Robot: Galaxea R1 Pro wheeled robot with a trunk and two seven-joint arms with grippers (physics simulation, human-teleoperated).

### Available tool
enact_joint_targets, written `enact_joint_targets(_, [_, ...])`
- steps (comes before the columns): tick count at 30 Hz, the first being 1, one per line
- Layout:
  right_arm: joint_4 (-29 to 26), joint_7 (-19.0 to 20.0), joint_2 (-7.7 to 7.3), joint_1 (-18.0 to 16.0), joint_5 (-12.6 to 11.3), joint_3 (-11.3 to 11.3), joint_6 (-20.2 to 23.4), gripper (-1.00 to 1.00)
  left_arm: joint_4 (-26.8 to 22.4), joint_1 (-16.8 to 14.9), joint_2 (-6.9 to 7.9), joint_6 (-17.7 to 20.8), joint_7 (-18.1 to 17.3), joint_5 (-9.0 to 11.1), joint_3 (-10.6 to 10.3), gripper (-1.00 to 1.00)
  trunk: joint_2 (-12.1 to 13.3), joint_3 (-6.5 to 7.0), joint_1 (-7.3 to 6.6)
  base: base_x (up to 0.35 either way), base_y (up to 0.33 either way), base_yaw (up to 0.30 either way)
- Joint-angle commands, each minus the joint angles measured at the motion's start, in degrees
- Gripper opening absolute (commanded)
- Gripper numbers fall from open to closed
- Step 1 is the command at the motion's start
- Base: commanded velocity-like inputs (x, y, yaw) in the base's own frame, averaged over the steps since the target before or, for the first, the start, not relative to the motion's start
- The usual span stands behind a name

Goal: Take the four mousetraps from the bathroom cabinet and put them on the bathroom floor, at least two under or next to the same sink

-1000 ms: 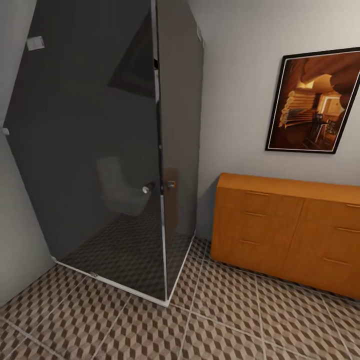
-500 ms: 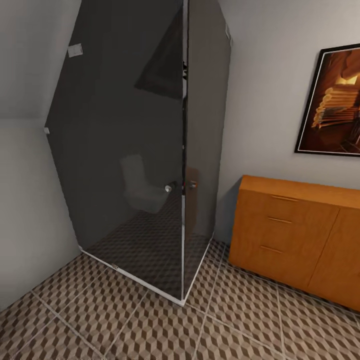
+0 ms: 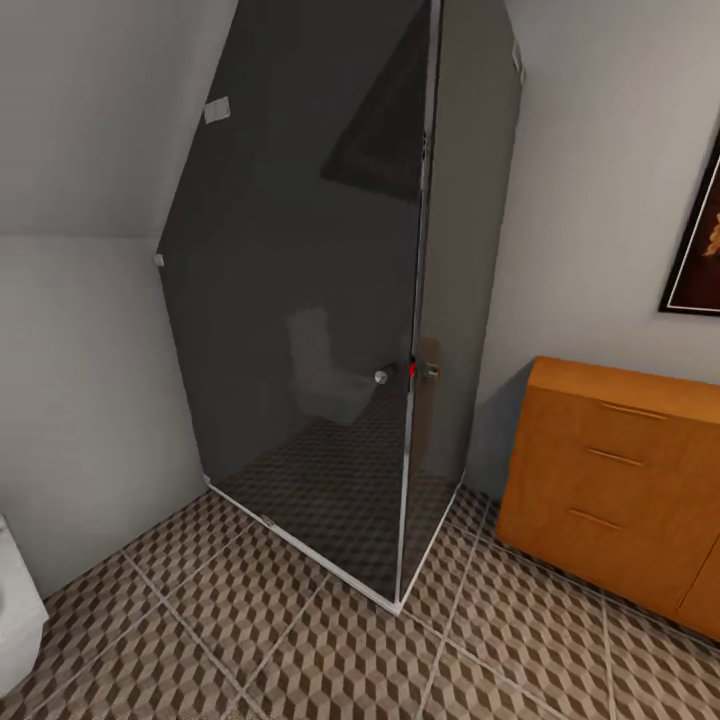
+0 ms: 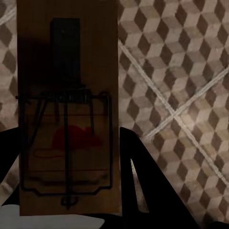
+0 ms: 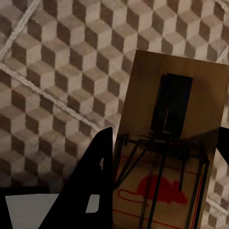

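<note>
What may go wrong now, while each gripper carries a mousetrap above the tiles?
1. The left gripper holds its mousetrap by one end; it might slip and fall onto the bathroom floor.
2. The right gripper holds its mousetrap likewise.
3. No sink is visible, so placement may miss it.

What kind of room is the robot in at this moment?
Most likely a bathroom. A dark glass shower enclosure stands in the corner on cube-patterned floor tiles, a white fixture's edge shows beside it, and an orange-brown wooden cabinet stands against the wall.
</note>
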Motion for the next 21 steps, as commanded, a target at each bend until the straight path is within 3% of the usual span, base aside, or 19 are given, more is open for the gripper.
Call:
enact_joint_targets(1, [0.1,0.0,-0.02,-0.1,0.3,0.0,0.2,-1.00,0.0,0.0,-0.03,-0.1,0.4,0.3,-0.5,-1.00,0.0,-0.06,0.00,0.000,0.000,0.272])
enact_joint_targets(17, [0.1,-0.1,-0.09,-0.1,0.3,0.0,0.2,-1.00,0.0,1.3,-0.03,-0.7,0.7,0.5,-0.4,-1.00,0.0,-0.06,0.00,0.000,0.000,0.272])
enact_joint_targets(21, [0.1,-0.1,-0.07,-0.1,0.3,0.0,0.2,-1.00,0.0,2.0,-0.03,-0.7,0.7,1.3,-0.4,-1.00,0.0,-0.06,0.00,0.000,0.000,0.272])
